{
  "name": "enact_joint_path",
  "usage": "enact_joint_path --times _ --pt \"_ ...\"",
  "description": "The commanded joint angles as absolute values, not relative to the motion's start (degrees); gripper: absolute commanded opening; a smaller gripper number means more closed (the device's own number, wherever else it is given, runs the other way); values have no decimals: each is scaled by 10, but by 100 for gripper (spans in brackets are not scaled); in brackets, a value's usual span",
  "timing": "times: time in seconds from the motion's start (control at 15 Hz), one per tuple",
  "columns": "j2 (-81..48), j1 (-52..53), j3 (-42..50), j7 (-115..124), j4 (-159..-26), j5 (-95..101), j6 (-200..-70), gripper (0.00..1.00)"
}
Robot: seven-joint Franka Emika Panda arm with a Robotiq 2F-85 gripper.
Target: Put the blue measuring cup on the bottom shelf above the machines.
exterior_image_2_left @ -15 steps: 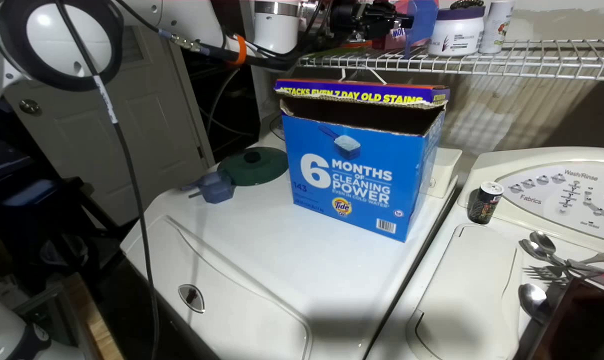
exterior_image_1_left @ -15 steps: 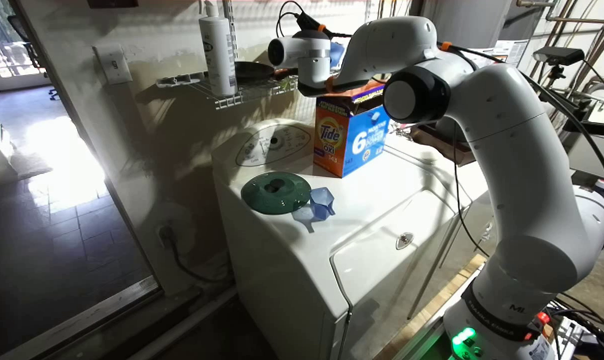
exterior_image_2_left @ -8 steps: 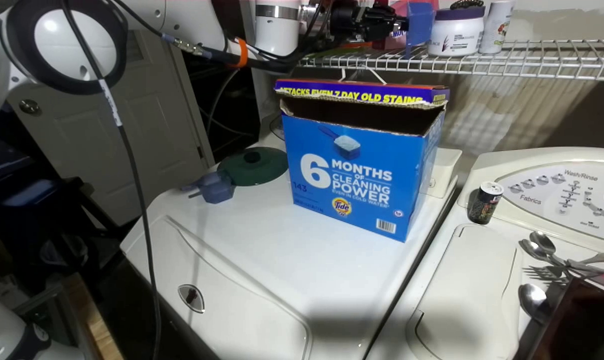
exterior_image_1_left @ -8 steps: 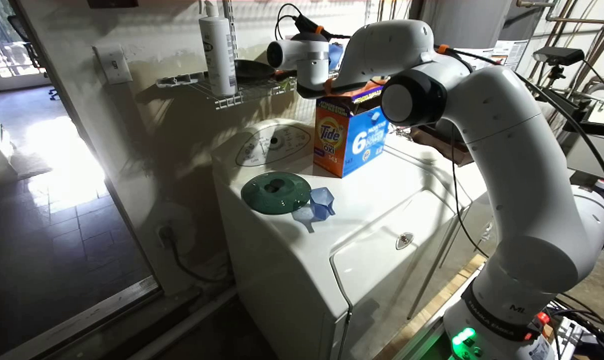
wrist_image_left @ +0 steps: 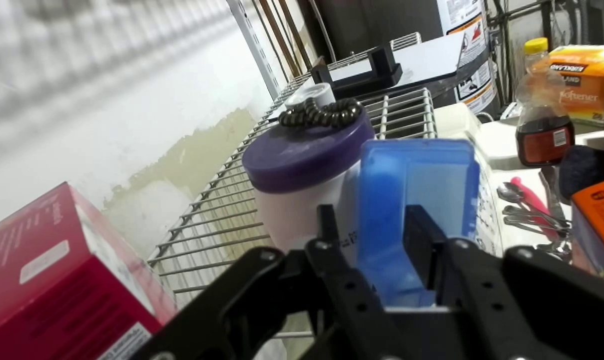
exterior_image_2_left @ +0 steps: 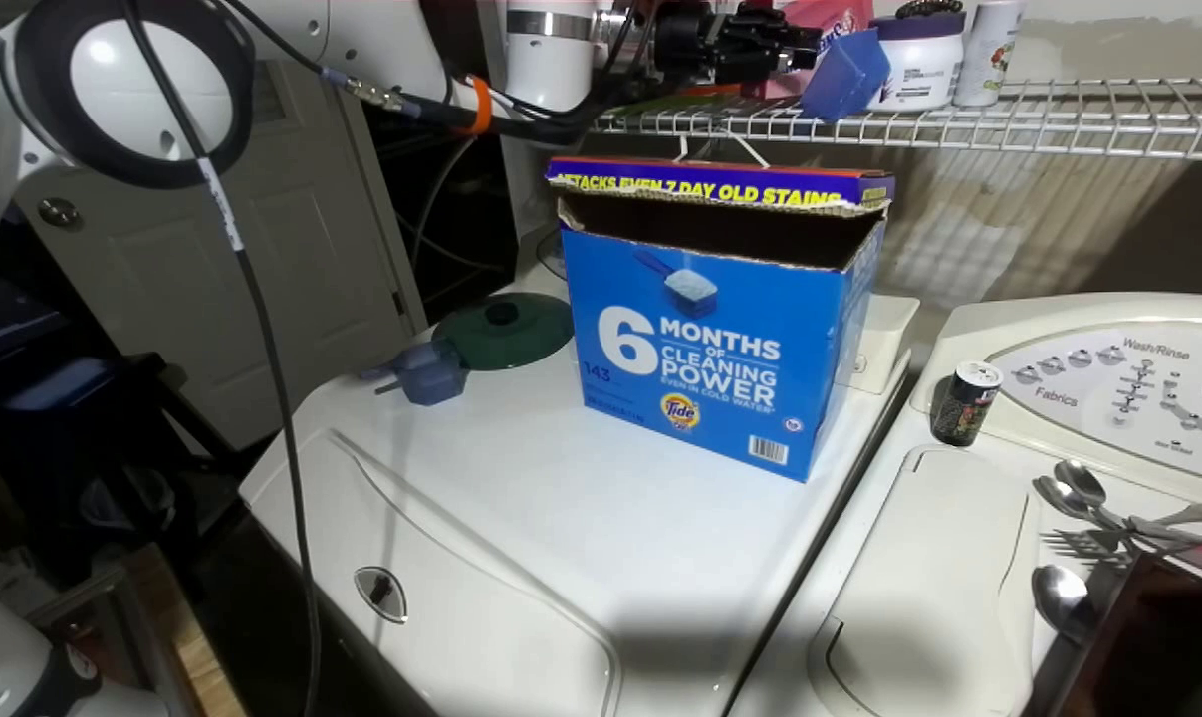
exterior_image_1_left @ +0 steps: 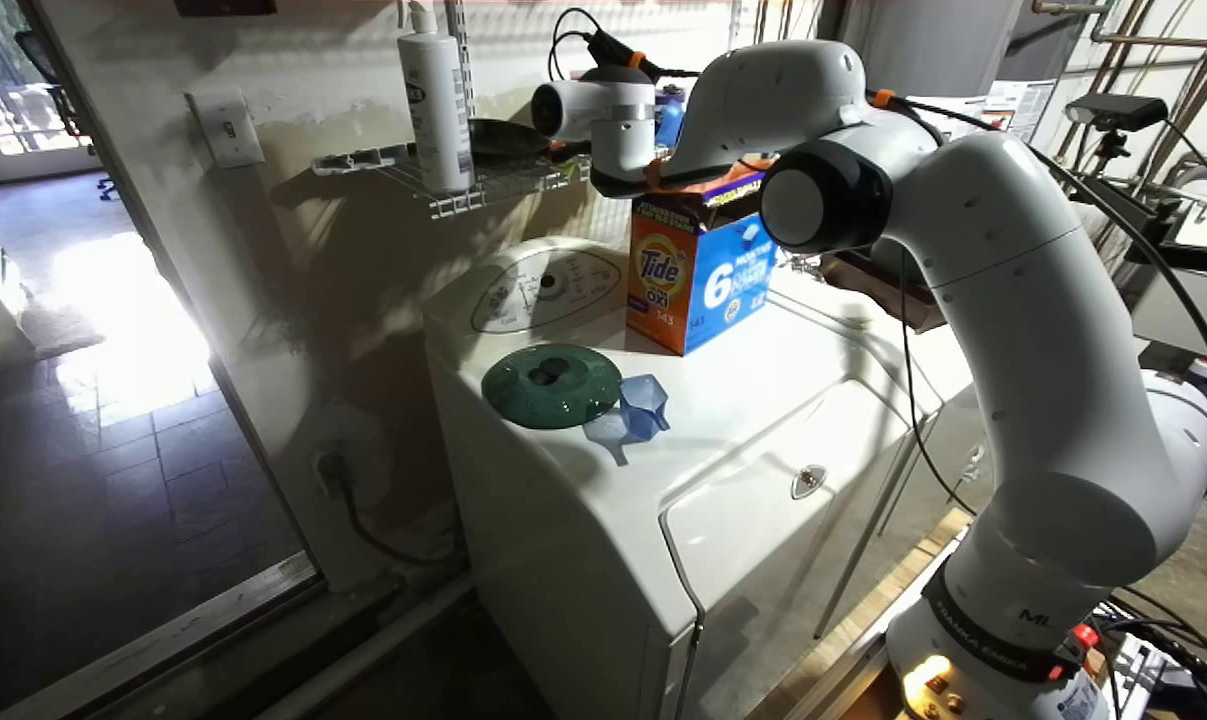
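Wrist view: blue measuring cup point(wrist_image_left: 417, 180) just beyond claw point(wrist_image_left: 372, 221), contact unclear.

Blue measuring cup point(exterior_image_2_left: 845, 76), tilted at edge of wire bottom shelf point(exterior_image_2_left: 1088, 129), white machines point(exterior_image_2_left: 581, 508) below

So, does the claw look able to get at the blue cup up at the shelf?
Probably yes: the claw stands open close to the cup, and the wrist view shows nothing between them. The cup's tilt may make gripping awkward.

Beyond the black gripper point(wrist_image_left: 371, 220), the measuring cup point(wrist_image_left: 407, 182) is blue, the jar point(wrist_image_left: 302, 200) purple-and-white — below the gripper, the box point(exterior_image_1_left: 701, 275) orange-and-blue.
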State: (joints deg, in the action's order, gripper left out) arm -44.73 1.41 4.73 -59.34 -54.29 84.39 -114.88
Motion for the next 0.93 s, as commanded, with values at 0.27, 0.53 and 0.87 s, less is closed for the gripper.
enact_joint_path --times 0.27,0.53,0.87 --pt "-453 29 53 -620 -509 832 -1130 98" --pt "-429 37 50 -637 -516 819 -1095 100" --pt "-376 40 42 -643 -550 819 -1050 100"
